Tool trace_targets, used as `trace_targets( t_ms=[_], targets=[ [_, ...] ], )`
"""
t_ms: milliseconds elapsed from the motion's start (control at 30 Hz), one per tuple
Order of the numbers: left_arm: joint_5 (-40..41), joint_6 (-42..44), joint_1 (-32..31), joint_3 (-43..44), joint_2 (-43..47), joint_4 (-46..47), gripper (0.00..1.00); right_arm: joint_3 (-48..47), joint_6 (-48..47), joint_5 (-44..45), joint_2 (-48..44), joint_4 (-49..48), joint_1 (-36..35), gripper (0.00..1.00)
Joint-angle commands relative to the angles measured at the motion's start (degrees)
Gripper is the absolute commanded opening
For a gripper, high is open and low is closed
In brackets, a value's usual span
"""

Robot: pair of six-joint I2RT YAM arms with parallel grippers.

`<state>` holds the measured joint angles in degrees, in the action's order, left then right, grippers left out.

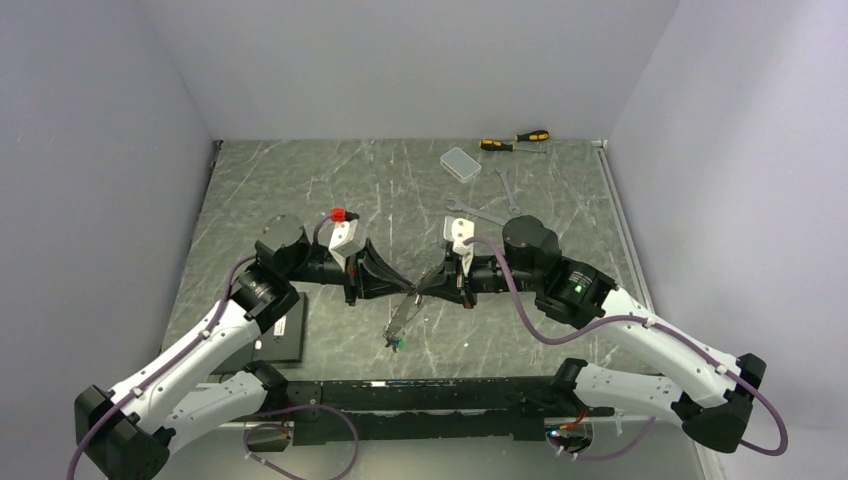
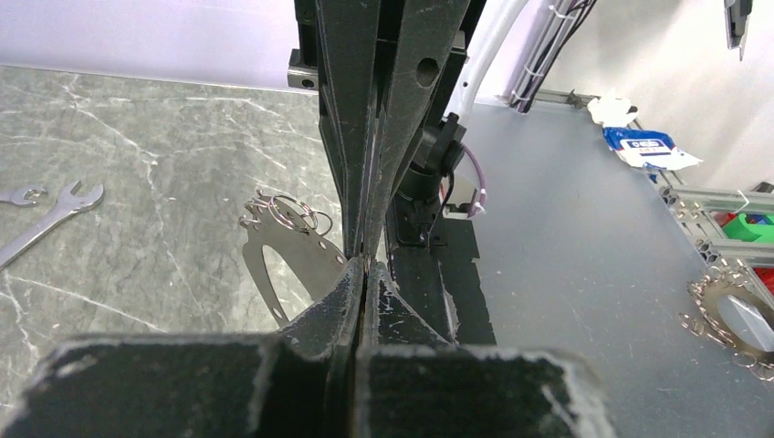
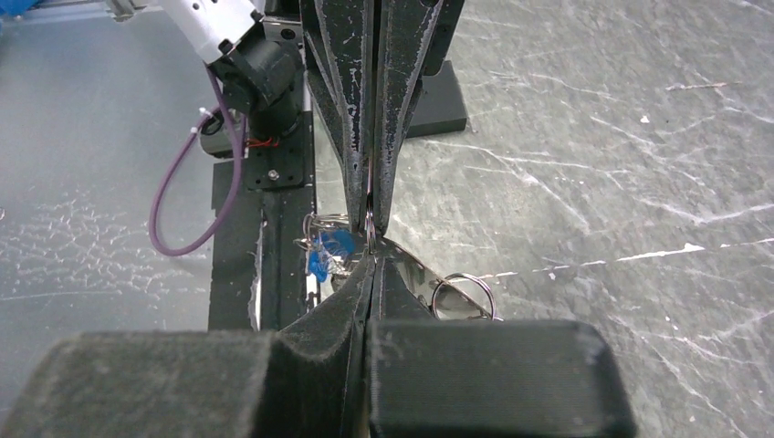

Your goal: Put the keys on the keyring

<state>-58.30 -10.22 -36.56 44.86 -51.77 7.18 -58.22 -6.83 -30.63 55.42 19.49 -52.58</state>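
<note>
**Status:** mid-task. The keyring [image 1: 403, 315] is held off the table [image 1: 300, 190] near its centre. It hangs toward 6 o'clock from the spot where the two claws meet tip to tip.

**Left gripper** [image 1: 408, 288]: fingers pressed together, pinching the keyring's flat rim partway along its length.

**Right gripper** [image 1: 424, 287]: fingers also pressed together, apparently on a small shiny split ring or key at the same rim from the 3 o'clock side.

**Done, as judged:** a small cluster of keys [image 1: 398, 342] with blue and green heads dangles at the keyring's 6 o'clock end, so some appear to be attached. The left wrist view shows small split rings [image 2: 290, 215] on the rim with no key visible on them.

**Left to do:** cannot be counted. No loose key can be made out in the overhead view.

**Hidden or unclear:**
- The fingers cover the pinch point in both wrist views.
- It is too small to tell whether the blue-headed key is threaded through a split ring or only lies against it.
- The number of keys in the cluster cannot be read.
</note>
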Motion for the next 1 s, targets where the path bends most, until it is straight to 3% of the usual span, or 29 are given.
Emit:
trace_targets(
  t_ms=[0,667,967],
  targets=[
    [-1.59,-3.52,0.43,0.03,1.64,7.99,0.00,0.97,0.79,-0.35,-0.75,-3.38,0.26,0.00],
    [1.07,-18.51,0.45,-5.06,2.19,31.23,0.00,4.62,6.72,-2.24,-1.62,-13.04,2.21,0.00],
    [3.45,-20.24,0.43,-5.93,3.69,34.17,0.00,5.78,11.72,-2.49,-0.85,-17.76,2.39,0.00]
  ],
)
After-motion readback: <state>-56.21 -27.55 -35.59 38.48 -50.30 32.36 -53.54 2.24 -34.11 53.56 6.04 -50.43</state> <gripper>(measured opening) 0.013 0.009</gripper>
